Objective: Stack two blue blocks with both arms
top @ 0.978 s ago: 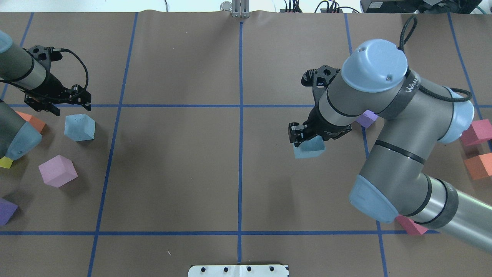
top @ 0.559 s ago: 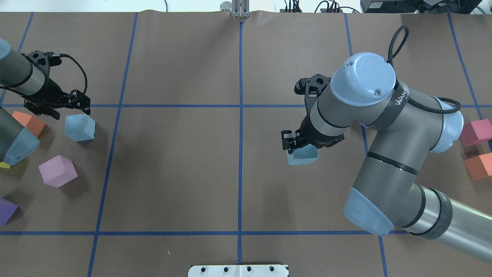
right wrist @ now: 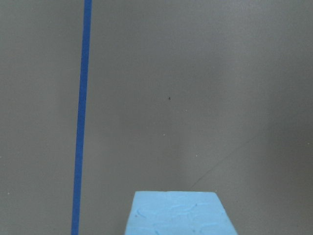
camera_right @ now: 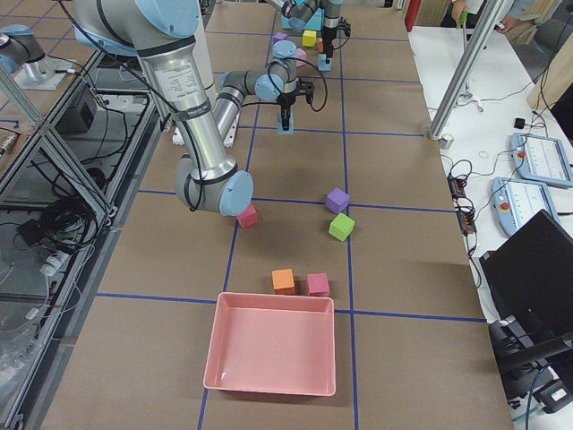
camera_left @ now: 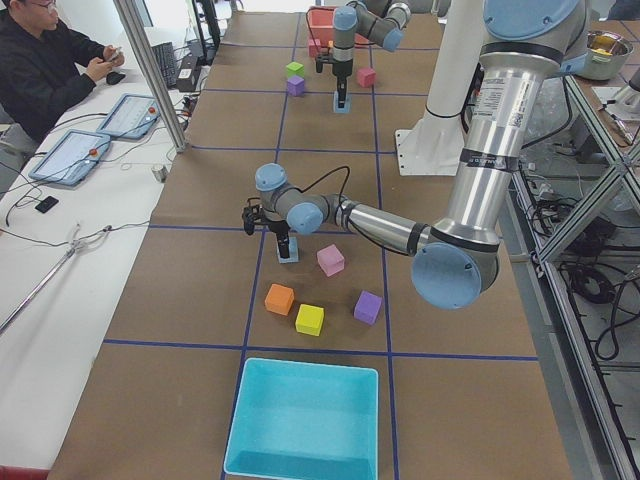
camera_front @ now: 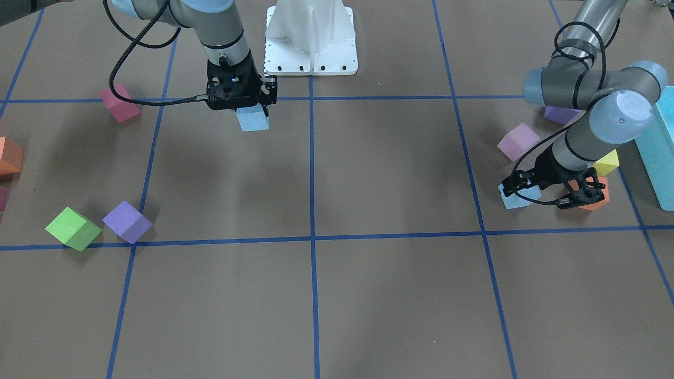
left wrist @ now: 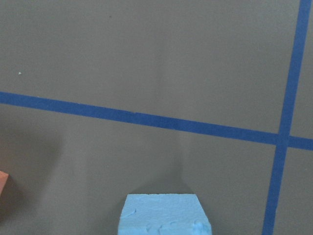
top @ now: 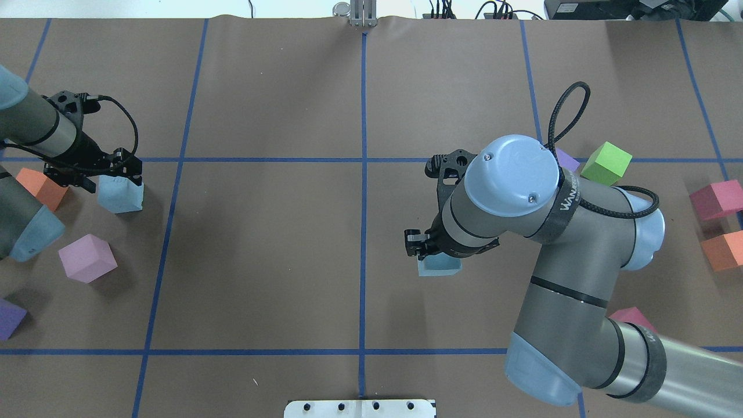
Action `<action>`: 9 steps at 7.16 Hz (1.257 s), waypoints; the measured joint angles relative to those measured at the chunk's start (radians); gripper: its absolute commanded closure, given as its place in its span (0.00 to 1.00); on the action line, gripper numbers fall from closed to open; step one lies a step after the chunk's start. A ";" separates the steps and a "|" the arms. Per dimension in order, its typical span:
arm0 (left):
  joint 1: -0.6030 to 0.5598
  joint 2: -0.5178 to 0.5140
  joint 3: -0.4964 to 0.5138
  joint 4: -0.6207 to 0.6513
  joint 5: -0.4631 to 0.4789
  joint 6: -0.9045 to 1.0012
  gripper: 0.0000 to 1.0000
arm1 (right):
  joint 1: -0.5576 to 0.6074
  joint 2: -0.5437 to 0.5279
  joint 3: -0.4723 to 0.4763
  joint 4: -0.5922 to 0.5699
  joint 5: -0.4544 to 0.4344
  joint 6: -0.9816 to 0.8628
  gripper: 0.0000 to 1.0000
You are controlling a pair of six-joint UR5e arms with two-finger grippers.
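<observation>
The left black two-finger gripper [top: 109, 176] sits low over a pale sky-blue foam cube [top: 122, 197] resting on the brown taped table [top: 261, 232]; whether it grips, I cannot tell; the right black two-finger gripper [camera_front: 251, 107] is clamped on a second pale sky-blue foam cube [camera_front: 253, 121], raised off the table.

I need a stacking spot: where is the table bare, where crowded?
Bare: the wide middle along the centre tape line, between the left blue block and the held blue block. Crowded: cubes round the left gripper and at the right edge.
</observation>
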 measured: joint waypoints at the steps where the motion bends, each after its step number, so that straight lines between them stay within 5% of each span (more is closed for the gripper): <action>1: 0.002 0.001 0.005 0.000 0.000 -0.001 0.15 | -0.010 0.002 -0.002 0.000 -0.008 0.007 0.55; 3: 0.007 -0.004 0.026 -0.001 -0.001 -0.001 0.36 | -0.040 0.004 -0.011 0.000 -0.036 0.013 0.55; 9: 0.017 -0.015 0.040 -0.045 -0.001 0.006 0.51 | -0.091 0.102 -0.124 0.008 -0.076 0.064 0.55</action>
